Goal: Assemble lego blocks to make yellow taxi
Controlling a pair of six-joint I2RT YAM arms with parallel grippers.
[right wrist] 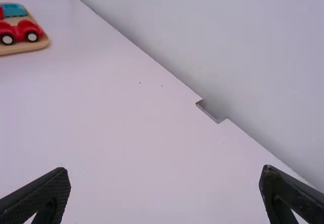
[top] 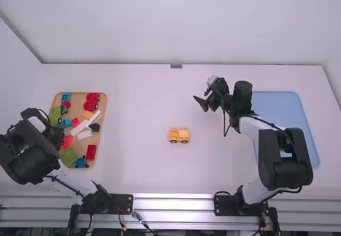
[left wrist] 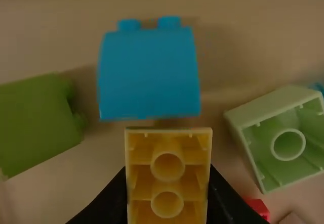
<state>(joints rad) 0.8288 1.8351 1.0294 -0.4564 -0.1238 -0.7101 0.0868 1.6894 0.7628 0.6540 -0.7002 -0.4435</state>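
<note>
Small orange-yellow toy-brick vehicle (top: 179, 135): upright on its dark wheels near the middle of the white table (top: 144, 103), its length running across the high view. Yellow plastic block (left wrist: 168, 168): clasped between the fingers of the left gripper (top: 57, 136), hollow underside and two round tubes facing the wrist camera. Orange-yellow block (top: 88, 115): among other pieces on the wooden tray (top: 79, 98), well apart from the vehicle.

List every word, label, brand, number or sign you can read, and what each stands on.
No readable text on the yellow truck, the yellow block or the blue mat.
Any print on the small blocks in the wooden tray would be too small to read.
</note>
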